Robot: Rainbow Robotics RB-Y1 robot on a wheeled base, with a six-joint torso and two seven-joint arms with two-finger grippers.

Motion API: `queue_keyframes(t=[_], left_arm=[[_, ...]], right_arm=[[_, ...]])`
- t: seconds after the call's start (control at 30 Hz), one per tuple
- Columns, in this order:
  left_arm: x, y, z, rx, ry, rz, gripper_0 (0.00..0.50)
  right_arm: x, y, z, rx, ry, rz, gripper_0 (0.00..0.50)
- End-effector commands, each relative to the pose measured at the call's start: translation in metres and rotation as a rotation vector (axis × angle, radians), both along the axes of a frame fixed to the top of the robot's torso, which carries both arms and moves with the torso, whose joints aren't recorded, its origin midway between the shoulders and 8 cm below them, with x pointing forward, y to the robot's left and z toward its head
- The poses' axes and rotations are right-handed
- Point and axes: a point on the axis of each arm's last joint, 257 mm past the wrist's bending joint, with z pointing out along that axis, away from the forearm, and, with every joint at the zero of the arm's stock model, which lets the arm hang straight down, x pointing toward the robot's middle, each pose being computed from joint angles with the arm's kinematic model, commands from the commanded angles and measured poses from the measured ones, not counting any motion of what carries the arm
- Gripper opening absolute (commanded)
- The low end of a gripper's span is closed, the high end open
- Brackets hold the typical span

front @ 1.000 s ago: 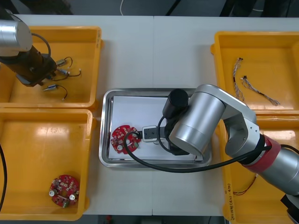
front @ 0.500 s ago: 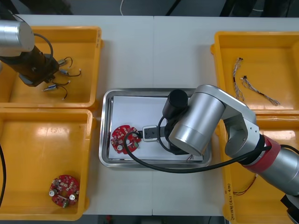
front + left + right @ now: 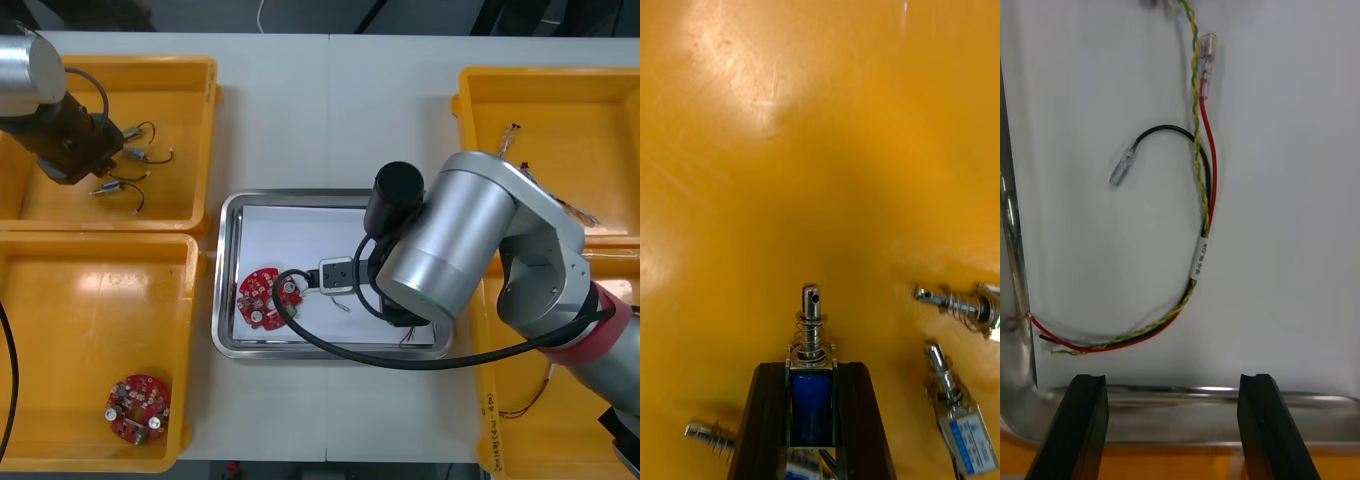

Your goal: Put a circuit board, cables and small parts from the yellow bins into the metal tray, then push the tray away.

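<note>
My left gripper is down in the far-left yellow bin, shut on a small metal part with a blue body and a spring-loaded pin. Other small metal parts lie loose beside it. My right gripper hangs open above the metal tray's right end, holding nothing. Just beyond its fingers a red and yellow cable and a black cable lie on the tray's white inside. A round red circuit board lies at the tray's left end.
A second circuit board lies in the near-left bin. Twisted cables lie in the far-right bin. A thin red cable lies in the near-right bin. My right arm covers much of the tray.
My left gripper has shut on a small metal part. My right gripper has opened, leaving the cables in the tray, and that arm has risen a little.
</note>
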Motion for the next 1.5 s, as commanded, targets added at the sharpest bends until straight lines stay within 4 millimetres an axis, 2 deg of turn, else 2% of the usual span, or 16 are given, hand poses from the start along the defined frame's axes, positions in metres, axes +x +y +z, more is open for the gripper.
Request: queue_keyframes(t=[0.03, 0.2, 0.3, 0.6, 0.7, 0.77, 0.9, 1.03, 1.3, 1.5], left_arm=[[0.007, 0.0, 0.069, 0.026, -0.061, -0.063, 0.0], [-0.007, -0.003, 0.092, 0.037, -0.043, -0.086, 0.001], [-0.018, -0.009, 0.104, 0.054, -0.022, -0.107, 0.0], [-0.052, -0.047, 0.132, 0.099, 0.031, -0.212, 0.0], [-0.065, -0.066, 0.137, 0.124, 0.053, -0.27, 0.0], [-0.065, -0.081, 0.141, 0.144, 0.032, -0.31, 0.001], [-0.067, -0.121, 0.138, 0.176, 0.003, -0.395, 0.0], [-0.074, -0.15, 0.129, 0.194, -0.012, -0.459, 0.0], [-0.097, -0.217, 0.096, 0.237, 0.012, -0.61, 0.0], [-0.113, -0.25, 0.07, 0.249, 0.06, -0.681, 0.0]], right_arm=[[0.006, 0.008, 0.052, 0.099, -0.092, -0.018, 0.5], [0.015, 0.005, 0.084, 0.166, -0.163, -0.04, 0.5], [0.023, -0.004, 0.103, 0.191, -0.208, -0.062, 0.5], [0.05, -0.058, 0.158, 0.269, -0.323, -0.202, 0.5], [0.06, -0.084, 0.183, 0.321, -0.373, -0.28, 0.5], [0.063, -0.097, 0.193, 0.34, -0.39, -0.31, 0.5], [0.068, -0.127, 0.209, 0.365, -0.415, -0.38, 0.5], [0.072, -0.153, 0.217, 0.39, -0.42, -0.446, 0.5], [0.08, -0.225, 0.227, 0.435, -0.405, -0.623, 0.5], [0.082, -0.274, 0.231, 0.448, -0.39, -0.743, 0.5]])
